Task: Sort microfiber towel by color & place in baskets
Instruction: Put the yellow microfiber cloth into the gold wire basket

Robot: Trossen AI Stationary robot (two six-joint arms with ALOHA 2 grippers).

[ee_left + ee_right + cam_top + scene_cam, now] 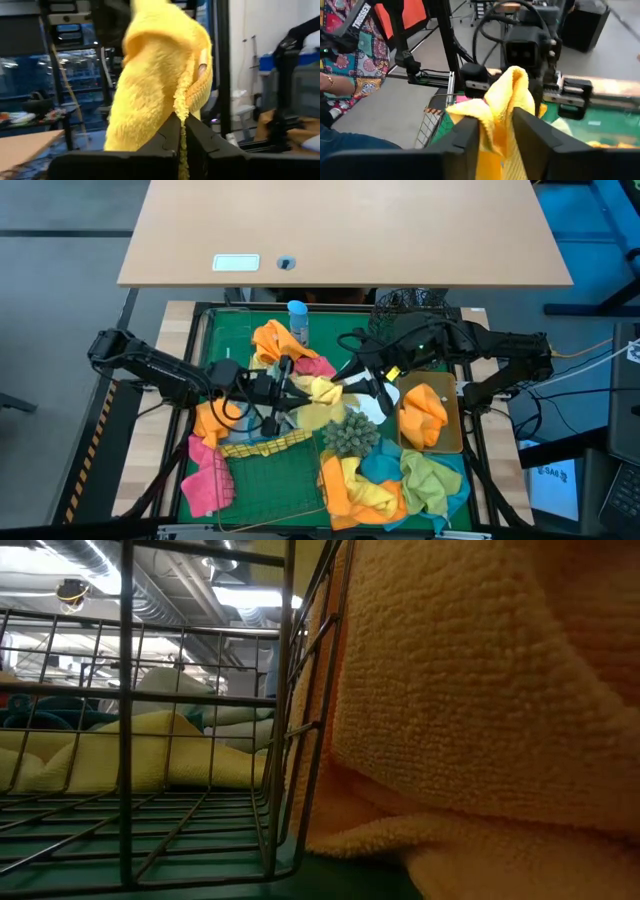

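A yellow microfiber towel hangs in the air over the middle of the green mat, between my two grippers. My left gripper reaches in from the left and is shut on it. My right gripper comes from the right. Its fingers stand apart on either side of a fold of the same towel. The gold wire basket sits below my left gripper with yellow cloth on its rim. The tan tray at the right holds an orange towel. My left gripper pinches the yellow towel at its stitched edge between its two fingers, roughly level, from the table's left. The bunched cloth stands beyond the fingertips, clear of the table. My right gripper has a fold of the towel between its parted fingers. I cannot tell whether they still touch it.
A blue spray bottle and an orange towel are at the back. A spiky green ball lies in the middle. A pink towel lies front left, a mixed towel pile front right. The black mesh basket stands back right.
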